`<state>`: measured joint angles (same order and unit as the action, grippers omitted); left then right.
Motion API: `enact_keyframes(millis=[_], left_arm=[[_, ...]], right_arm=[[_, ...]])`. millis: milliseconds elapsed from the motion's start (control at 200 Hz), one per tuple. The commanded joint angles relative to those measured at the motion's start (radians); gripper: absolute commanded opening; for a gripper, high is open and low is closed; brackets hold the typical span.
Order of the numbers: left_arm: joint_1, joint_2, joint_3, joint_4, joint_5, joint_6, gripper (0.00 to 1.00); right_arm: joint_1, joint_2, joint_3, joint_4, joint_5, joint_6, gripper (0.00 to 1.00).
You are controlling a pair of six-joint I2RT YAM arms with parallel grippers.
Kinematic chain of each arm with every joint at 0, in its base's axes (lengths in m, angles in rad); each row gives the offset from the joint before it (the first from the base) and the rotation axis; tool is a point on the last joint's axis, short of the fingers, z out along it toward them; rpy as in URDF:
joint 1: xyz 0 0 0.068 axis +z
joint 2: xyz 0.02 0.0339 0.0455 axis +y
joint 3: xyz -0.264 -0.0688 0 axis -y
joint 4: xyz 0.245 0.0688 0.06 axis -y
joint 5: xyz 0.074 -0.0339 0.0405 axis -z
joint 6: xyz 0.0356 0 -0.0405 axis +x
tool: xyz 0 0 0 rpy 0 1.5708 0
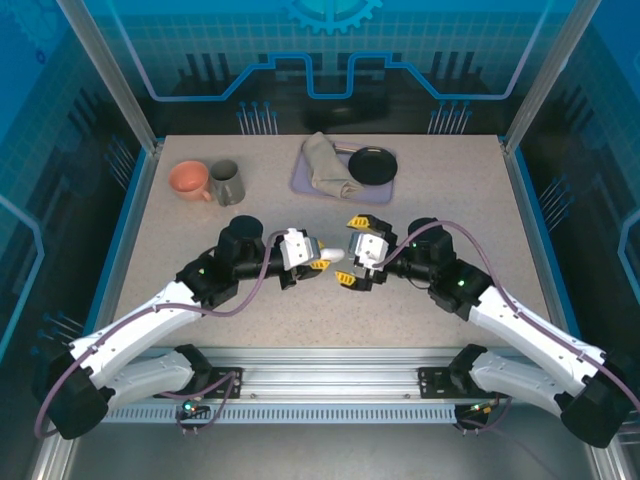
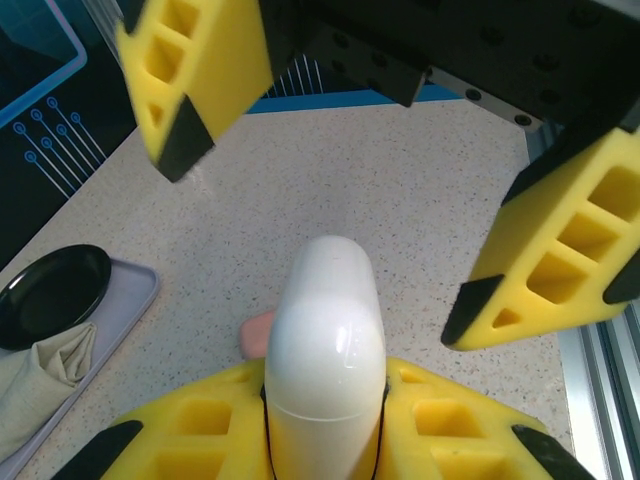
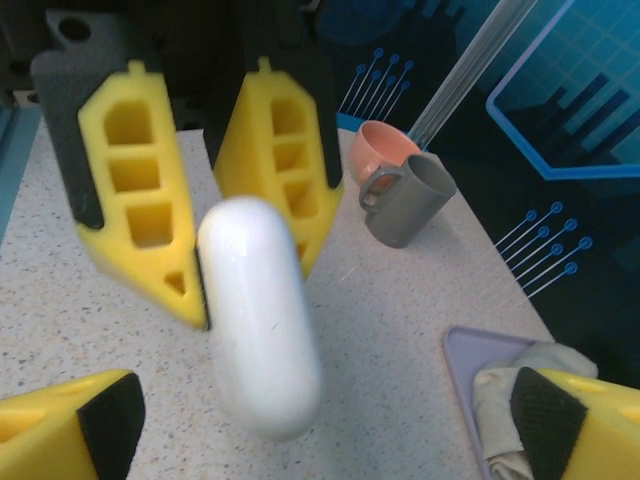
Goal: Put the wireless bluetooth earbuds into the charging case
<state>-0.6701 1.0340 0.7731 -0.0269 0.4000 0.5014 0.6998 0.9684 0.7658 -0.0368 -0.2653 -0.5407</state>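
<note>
The white charging case point(image 2: 325, 340) is closed, a seam line showing near its held end. My left gripper point(image 2: 325, 432) is shut on it, its yellow fingers point(image 2: 205, 425) pressing both sides. From above, the case point(image 1: 336, 255) sticks out of the left gripper point(image 1: 318, 258) toward my right gripper point(image 1: 352, 253). The right gripper point(image 3: 328, 420) is open, and the case point(image 3: 260, 320) hangs in front of its wide gap without touching either finger. A salmon-pink earbud point(image 2: 256, 333) lies on the table, half hidden behind the case.
At the back left stand an orange mug point(image 1: 188, 180) and a grey mug point(image 1: 225, 182). A lavender tray point(image 1: 372, 194) at the back centre holds a beige cloth point(image 1: 325, 165) and a black dish point(image 1: 372, 165). Blue walls enclose the table.
</note>
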Motion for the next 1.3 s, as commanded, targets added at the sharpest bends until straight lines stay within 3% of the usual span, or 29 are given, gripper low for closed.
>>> enact_keyframes(millis=[0, 210, 595, 1296], left_arm=[[-0.008, 0.006, 0.027, -0.022, -0.006, 0.031, 0.09], [-0.009, 0.007, 0.031, -0.032, -0.006, 0.032, 0.08], [-0.009, 0.006, 0.034, -0.041, -0.008, 0.032, 0.08], [-0.012, 0.006, 0.034, -0.051, -0.011, 0.036, 0.07]], right_arm=[[0.014, 0.017, 0.055, 0.021, -0.009, -0.028, 0.93], [0.015, 0.046, 0.088, 0.003, -0.018, -0.037, 0.86], [0.013, 0.065, 0.108, 0.004, 0.007, -0.036, 0.86], [-0.083, 0.044, 0.145, -0.016, -0.001, 0.08, 0.86]])
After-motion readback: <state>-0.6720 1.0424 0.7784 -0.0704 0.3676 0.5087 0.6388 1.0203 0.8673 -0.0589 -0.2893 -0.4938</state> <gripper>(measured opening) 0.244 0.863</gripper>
